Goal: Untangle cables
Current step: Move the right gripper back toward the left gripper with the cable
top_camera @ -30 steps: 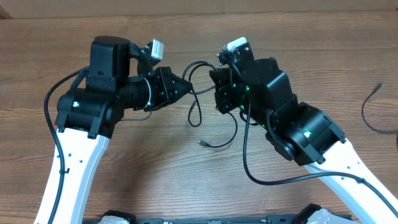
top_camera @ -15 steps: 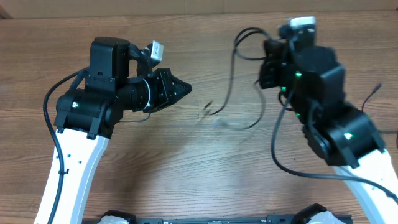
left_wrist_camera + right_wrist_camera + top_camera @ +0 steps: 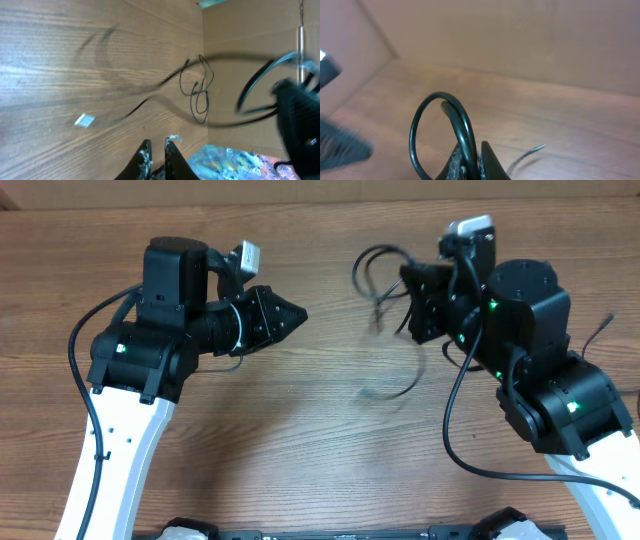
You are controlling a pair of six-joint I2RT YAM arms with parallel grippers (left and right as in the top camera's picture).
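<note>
While pinched, cable [image 3: 451, 120] loops above right claw [image 3: 470, 161].

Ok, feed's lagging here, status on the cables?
Right gripper shut on cable, lifted off the table. Left gripper holds nothing, jaws barely apart. Nothing in the way.

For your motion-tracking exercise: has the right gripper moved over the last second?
Yes. The right gripper, shut on a cable, swung away from the near-stationary left gripper, toward the table's far right side.
</note>
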